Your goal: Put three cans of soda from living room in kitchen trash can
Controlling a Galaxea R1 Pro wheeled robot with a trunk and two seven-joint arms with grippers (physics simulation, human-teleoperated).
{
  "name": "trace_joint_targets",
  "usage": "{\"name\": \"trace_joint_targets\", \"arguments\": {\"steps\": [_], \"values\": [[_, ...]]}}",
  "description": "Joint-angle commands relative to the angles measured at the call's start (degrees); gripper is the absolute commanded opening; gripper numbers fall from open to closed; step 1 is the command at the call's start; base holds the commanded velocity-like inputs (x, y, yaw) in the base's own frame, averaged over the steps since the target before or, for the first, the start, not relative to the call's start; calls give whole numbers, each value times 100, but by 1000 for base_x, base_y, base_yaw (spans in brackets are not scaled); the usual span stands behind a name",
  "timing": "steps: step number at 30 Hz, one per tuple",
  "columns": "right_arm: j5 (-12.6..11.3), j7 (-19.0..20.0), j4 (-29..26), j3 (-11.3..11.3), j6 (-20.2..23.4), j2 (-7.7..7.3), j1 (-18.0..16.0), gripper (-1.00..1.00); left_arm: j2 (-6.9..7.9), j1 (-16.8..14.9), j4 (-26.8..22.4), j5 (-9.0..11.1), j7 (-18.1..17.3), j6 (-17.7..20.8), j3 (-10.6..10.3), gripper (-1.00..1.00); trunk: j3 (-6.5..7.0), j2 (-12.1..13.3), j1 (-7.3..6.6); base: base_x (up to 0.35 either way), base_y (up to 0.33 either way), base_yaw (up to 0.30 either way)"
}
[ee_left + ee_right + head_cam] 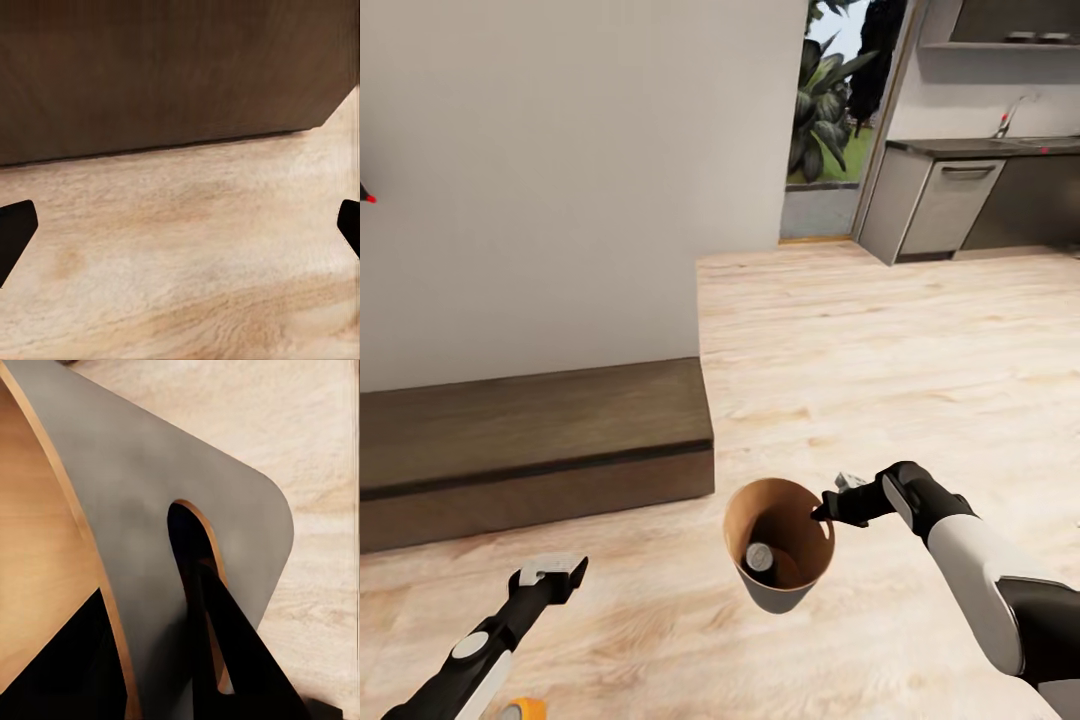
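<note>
Tash can (780,590): lower centre of the head view, mouth upward, slightly tilted, held at its rim by the right gripper (826,512), fingers clamped across the wall (150,547). Contents: one dark can of soda (761,557), upright, long axis vertical, silvery top showing. Left gripper (550,572): lower left, fingers (15,232) spread, above the wood floor (880,340). Kitchen (980,170): upper right.

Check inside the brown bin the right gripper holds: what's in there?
Inside the bin, one can shows, silvery top up. The bin's wall hides the rest of the bottom, so further cans cannot be ruled out.
</note>
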Motion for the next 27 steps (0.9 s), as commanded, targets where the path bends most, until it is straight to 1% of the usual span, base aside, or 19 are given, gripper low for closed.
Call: {"name": "trace_joint_targets", "arguments": {"steps": [1, 2, 3, 5, 6, 7, 10, 13, 16, 20, 27], "values": [[-103, 15, 0, -19, 45, 5, -2, -100, 0, -1, 21, 6, 8, 8, 2, 100, 3, 0, 0, 26, 33, -201], [-103, 13, 0, -18, 45, 7, -2, -100, 0, -2, 59, 8, 13, 15, 5, 100, 4, 0, 0, 21, 27, -161], [-102, 11, 0, -17, 45, 9, -2, -100, 0, -3, 222, 11, 19, 69, 13, 100, 5, 0, 0, 13, 17, -103], [-96, -3, -1, -11, 45, 13, -2, -100, -2, -16, 876, 35, 8, 428, 35, 100, 7, 0, 0, 7, 9, -54], [-96, -6, -3, -10, 45, 13, -2, -100, -1, -24, 1059, 45, 6, 535, 37, 100, 7, 0, 0, 4, 6, -34], [-94, -14, -5, -12, 45, 13, -2, -100, -4, -41, 1379, 62, 3, 718, 43, 100, 7, 0, 0, 3, 4, -22], [-92, -28, -10, -13, 43, 9, -2, -100, -2, -61, 1810, 69, 1, 931, 70, 100, 8, 0, 0, 2, 2, -13], [-88, -42, -14, -17, 39, 16, -2, -100, 9, -69, 2057, 86, 1, 1018, 93, 100, 8, 0, 0, 1, 1, -5], [-78, -60, -16, 6, 37, 20, -2, -100, 37, -73, 2198, 124, 14, 1032, 107, 100, -46, -120, 66, 0, 0, -2], [-70, -68, -17, 31, 36, 21, -2, -100, 22, -65, 2238, 171, 7, 1000, 96, 100, -118, -281, 153, 0, 0, 0], [-51, -71, -17, 54, 36, 29, -2, -100, 10, -51, 2211, 167, 0, 889, 73, 100, -277, -562, 307, 0, 0, 0]]}}
